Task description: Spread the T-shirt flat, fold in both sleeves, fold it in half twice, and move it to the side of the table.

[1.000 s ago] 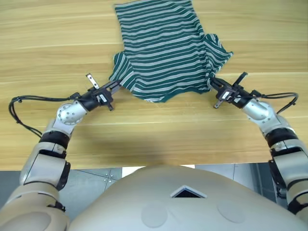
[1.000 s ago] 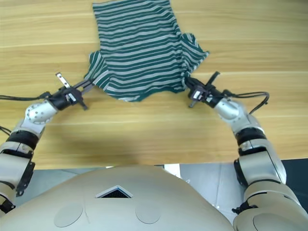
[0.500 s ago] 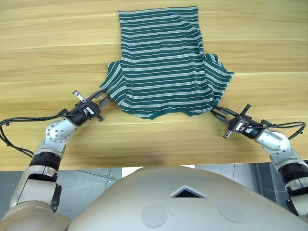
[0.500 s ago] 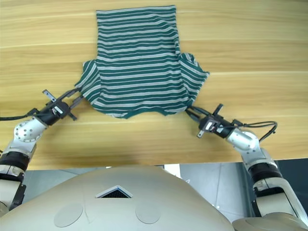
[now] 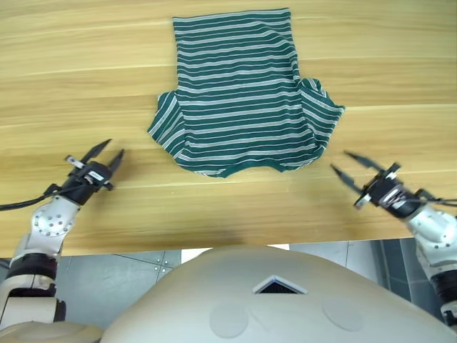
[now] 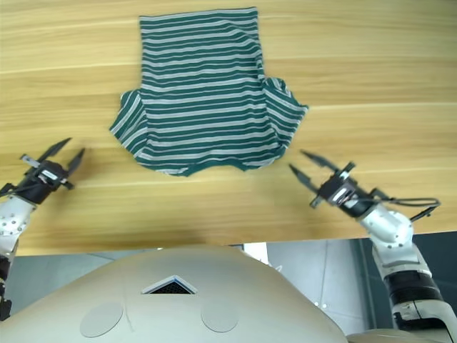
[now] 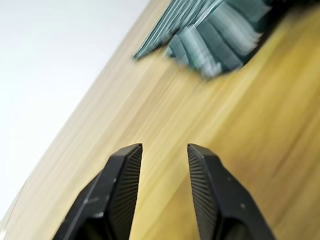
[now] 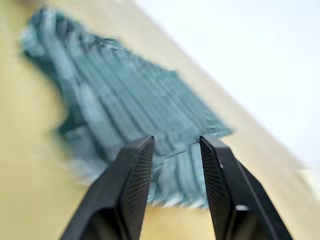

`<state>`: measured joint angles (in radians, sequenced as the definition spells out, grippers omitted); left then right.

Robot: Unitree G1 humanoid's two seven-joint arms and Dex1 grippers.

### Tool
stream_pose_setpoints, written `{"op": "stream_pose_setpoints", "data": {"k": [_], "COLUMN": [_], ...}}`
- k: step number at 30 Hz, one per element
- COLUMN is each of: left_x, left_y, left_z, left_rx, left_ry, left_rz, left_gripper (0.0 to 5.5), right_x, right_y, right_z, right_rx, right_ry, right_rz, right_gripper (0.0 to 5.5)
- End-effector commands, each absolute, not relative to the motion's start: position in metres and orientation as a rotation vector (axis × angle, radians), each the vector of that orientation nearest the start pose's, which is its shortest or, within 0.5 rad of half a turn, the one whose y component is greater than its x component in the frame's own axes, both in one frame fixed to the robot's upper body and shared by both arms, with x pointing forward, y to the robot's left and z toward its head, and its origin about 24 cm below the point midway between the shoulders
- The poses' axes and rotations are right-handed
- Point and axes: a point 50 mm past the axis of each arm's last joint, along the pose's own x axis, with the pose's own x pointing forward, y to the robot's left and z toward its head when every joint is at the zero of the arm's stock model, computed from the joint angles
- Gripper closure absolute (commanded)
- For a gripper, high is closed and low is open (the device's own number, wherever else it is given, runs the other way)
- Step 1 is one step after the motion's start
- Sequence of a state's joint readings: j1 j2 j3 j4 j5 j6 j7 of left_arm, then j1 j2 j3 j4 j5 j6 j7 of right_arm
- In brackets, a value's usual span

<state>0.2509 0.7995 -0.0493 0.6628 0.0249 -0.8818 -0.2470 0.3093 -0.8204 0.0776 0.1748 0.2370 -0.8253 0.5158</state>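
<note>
– Now that the left gripper [image 5: 115, 147] has let go of the sleeve, where is it?
– Well left of the cloth, over bare worktop [image 5: 64, 86], fingers part open and empty.
– And the T-shirt [image 5: 239, 93]?
– Lying in the middle of the worktop, flatter than a second ago, sleeves out to the left and right.
– The right gripper [image 5: 338, 160]?
– It has released too and drawn back to the right of the shirt, fingers part open.

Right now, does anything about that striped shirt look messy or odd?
Slightly: the T-shirt isn't fully flat. Both sleeves stick out from its body, slightly creased, and the near hem is wavy. Nothing looks damaged.
</note>
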Motion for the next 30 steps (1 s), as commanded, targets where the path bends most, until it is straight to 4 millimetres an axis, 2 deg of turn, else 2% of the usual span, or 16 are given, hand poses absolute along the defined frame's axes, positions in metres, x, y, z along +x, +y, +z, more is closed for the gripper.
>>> {"op": "stream_pose_setpoints", "data": {"k": [1, 4, 7, 9, 12, 16, 19, 24, 28, 30], "left_x": [0.157, 0.164, 0.173, 0.176, 0.179, 0.184, 0.186, 0.192, 0.192, 0.196], "left_y": [0.31, 0.306, 0.297, 0.289, 0.285, 0.29, 0.293, 0.286, 0.278, 0.273], "left_z": [-0.01, -0.007, 0.002, 0.008, 0.015, 0.023, 0.024, 0.024, 0.016, 0.019], "left_rx": [0.714, 0.724, 0.715, 0.721, 0.741, 0.796, 0.849, 0.911, 0.946, 0.978], "left_ry": [0.178, 0.153, 0.081, 0.037, 0.008, 0.003, 0.015, 0.018, 0.035, 0.013], "left_rz": [-0.364, -0.347, -0.312, -0.315, -0.307, -0.265, -0.254, -0.286, -0.369, -0.405], "left_gripper": [3.89, 3.89, 3.89, 3.89, 3.89, 3.89, 3.89, 3.89, 3.89, 3.89], "right_x": [0.203, 0.217, 0.215, 0.209, 0.196, 0.152, 0.139, 0.143, 0.172, 0.176], "right_y": [-0.251, -0.234, -0.224, -0.23, -0.242, -0.24, -0.243, -0.235, -0.23, -0.229], "right_z": [0.035, 0.013, -0.012, -0.027, -0.037, -0.035, -0.025, -0.017, -0.011, -0.005], "right_rx": [-0.778, -0.944, -1.024, -1.047, -1.085, -1.061, -1.06, -1.058, -1.054, -1.02], "right_ry": [-0.086, -0.028, 0.041, 0.106, 0.162, 0.15, 0.149, 0.108, 0.026, -0.016], "right_rz": [0.666, 0.714, 0.751, 0.744, 0.752, 0.949, 0.984, 0.963, 0.806, 0.753], "right_gripper": [3.82, 3.82, 3.82, 3.82, 3.82, 3.82, 3.82, 3.82, 3.82, 3.82]}}
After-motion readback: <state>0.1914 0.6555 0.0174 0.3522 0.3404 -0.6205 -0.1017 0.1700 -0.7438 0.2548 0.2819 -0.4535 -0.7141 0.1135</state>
